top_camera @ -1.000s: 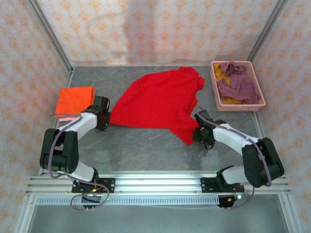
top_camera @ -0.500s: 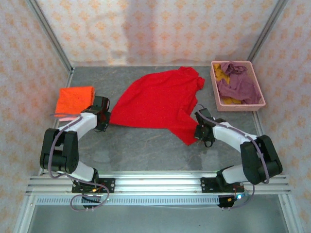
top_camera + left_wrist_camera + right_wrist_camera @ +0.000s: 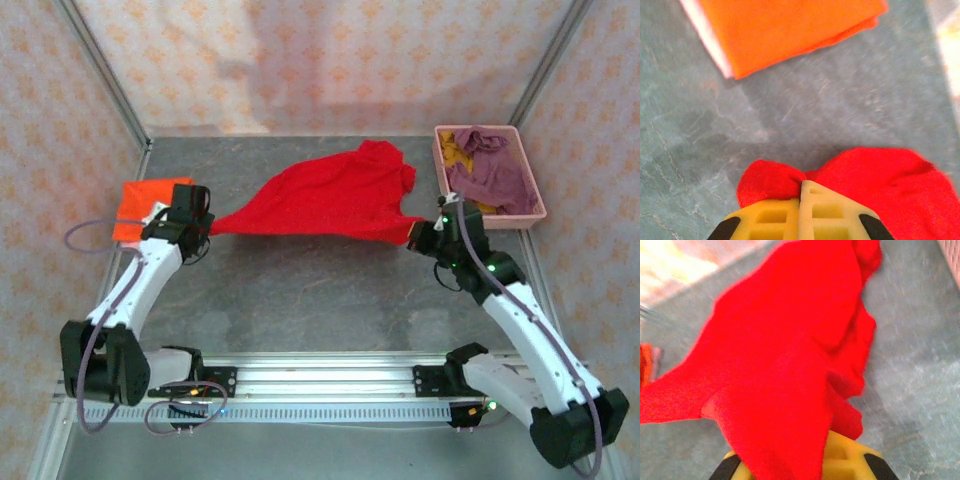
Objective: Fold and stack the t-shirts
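Stretching the red shirt [image 3: 335, 195] taut, likely for folding, left end effector [image 3: 206, 226] and right end effector [image 3: 412, 237] each clench a corner.

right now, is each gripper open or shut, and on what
Left gripper: shut on the red t-shirt.
Right gripper: shut on the red t-shirt, at its opposite end.
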